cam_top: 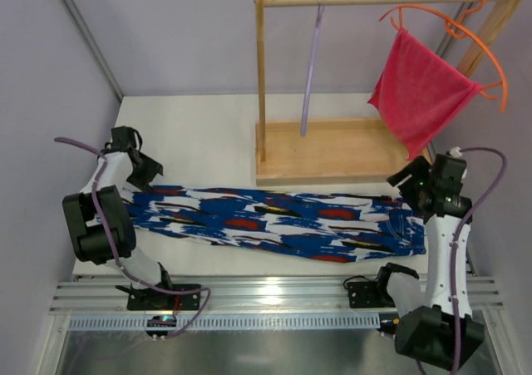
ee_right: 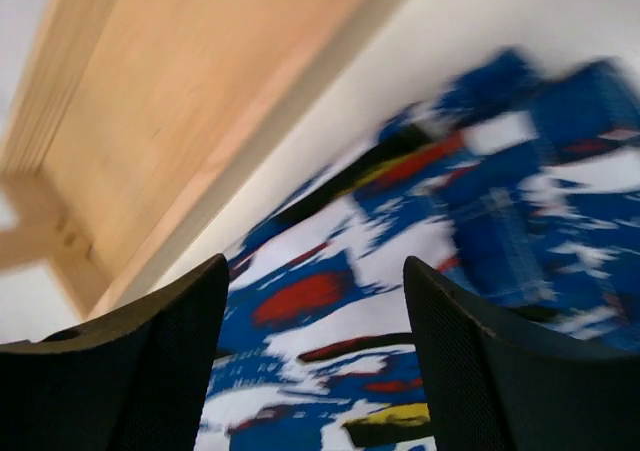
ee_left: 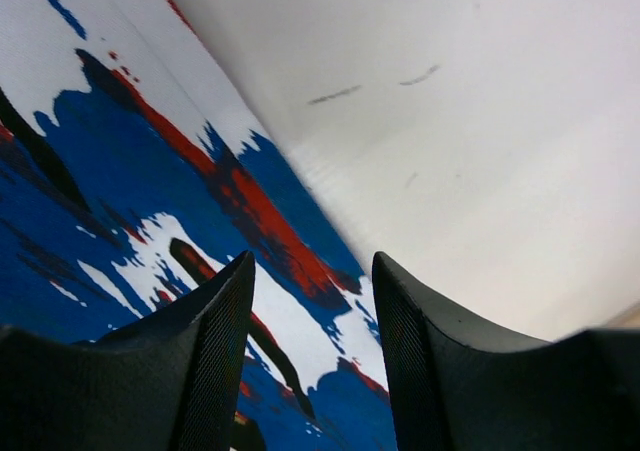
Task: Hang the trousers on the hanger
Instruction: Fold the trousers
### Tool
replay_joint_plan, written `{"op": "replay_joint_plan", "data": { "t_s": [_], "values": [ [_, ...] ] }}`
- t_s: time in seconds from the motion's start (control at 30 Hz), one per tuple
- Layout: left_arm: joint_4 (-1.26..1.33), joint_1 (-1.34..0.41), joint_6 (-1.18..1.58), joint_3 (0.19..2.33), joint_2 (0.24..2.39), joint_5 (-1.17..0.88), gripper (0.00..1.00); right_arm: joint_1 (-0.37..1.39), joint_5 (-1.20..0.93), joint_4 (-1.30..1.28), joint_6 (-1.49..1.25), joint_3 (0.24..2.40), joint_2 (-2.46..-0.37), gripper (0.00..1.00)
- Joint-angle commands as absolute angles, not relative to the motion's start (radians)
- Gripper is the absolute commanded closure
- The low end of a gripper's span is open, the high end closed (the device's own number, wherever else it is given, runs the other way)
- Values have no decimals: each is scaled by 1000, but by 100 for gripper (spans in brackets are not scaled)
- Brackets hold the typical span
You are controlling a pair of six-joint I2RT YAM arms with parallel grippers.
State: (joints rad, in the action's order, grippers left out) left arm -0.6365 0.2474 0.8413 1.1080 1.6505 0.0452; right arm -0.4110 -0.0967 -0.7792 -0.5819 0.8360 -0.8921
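Note:
The trousers [cam_top: 274, 221] lie flat across the white table, royal blue with white, red, black and yellow patches. The lavender hanger [cam_top: 309, 71] hangs edge-on by its silver hook from the wooden rail. My left gripper [cam_top: 140, 169] is open just above the trousers' left end; its view shows the fabric [ee_left: 130, 221] between and ahead of the fingers [ee_left: 215, 341]. My right gripper [cam_top: 409, 180] is open over the trousers' right end; the fabric [ee_right: 330, 311] fills its view between the fingers [ee_right: 470, 361].
A wooden rack with a flat base [cam_top: 332, 150] stands behind the trousers; its base also shows in the right wrist view [ee_right: 160, 121]. An orange hanger [cam_top: 465, 34] with a pink-red cloth [cam_top: 420, 92] hangs at the rail's right end. Side walls stand close to both arms.

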Motion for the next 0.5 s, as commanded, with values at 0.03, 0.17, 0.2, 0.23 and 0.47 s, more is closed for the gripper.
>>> {"op": "replay_joint_plan", "data": {
  "t_s": [0.03, 0.17, 0.2, 0.23, 0.47],
  "values": [
    [-523, 235, 842, 1039, 1566, -79, 48, -37, -353, -603, -552, 847, -914, 33],
    [-476, 186, 830, 996, 1556, -195, 50, 219, -393, -458, -639, 728, -930, 59],
    [-480, 170, 825, 993, 1542, -198, 50, 271, -378, -436, -672, 704, -930, 67],
    [-489, 137, 822, 989, 1530, -190, 50, 358, -374, -416, -692, 678, -930, 72],
    [-469, 72, 830, 928, 1503, -134, 49, 526, -264, -185, -828, 358, -971, 78]
  ]
}}
